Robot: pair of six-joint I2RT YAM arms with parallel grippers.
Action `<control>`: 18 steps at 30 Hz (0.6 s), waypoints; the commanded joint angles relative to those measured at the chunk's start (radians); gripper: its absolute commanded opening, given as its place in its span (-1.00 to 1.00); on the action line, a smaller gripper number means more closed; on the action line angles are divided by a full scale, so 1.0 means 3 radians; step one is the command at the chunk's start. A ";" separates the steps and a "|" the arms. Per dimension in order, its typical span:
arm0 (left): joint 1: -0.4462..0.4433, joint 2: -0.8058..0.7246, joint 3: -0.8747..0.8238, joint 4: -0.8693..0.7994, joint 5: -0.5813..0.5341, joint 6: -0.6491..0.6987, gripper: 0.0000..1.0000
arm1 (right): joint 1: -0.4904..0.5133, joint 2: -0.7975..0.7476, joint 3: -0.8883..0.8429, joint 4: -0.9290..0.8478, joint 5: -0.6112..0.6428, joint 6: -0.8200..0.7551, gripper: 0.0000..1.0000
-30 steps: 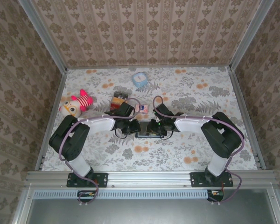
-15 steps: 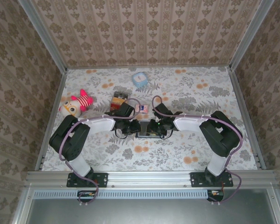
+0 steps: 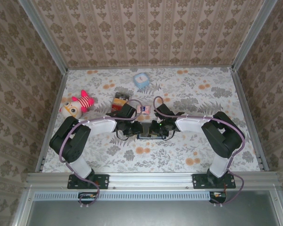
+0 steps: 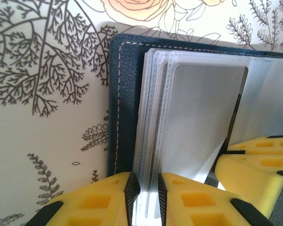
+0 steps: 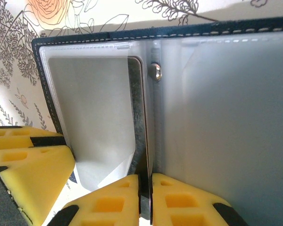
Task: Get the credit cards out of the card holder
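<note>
Patterned wallpaper walls [image 3: 146, 33] box in my flowered tabletop [image 3: 188, 155]. A plush toy [image 3: 78, 104] lies far left. At centre the card holder [image 4: 124, 94] lies open. My left gripper [image 4: 146, 186] pinches a stack of its clear sleeves [image 4: 153, 122] — my right gripper [image 5: 146, 188] is nearly closed on a single sleeve [image 5: 146, 141].

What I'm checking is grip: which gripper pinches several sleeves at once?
The left gripper: it clamps a stack of clear sleeves; the right gripper pinches a single sleeve.
</note>
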 commanded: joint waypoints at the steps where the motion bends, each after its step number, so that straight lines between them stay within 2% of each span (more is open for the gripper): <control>1: -0.0026 -0.0074 0.0034 -0.0300 -0.0139 0.0105 -0.50 | -0.0010 -0.0084 0.0022 -0.0324 0.0135 -0.0076 -0.76; 14: -0.0022 -0.0146 0.0052 -0.0309 -0.0115 0.0115 -0.59 | -0.0015 -0.0229 -0.0014 -0.0315 0.0069 -0.0094 -0.81; 18: -0.0026 -0.0319 0.0032 -0.0232 -0.0166 0.0110 -0.62 | -0.0020 -0.0277 -0.0055 -0.0199 -0.0038 -0.0040 -0.69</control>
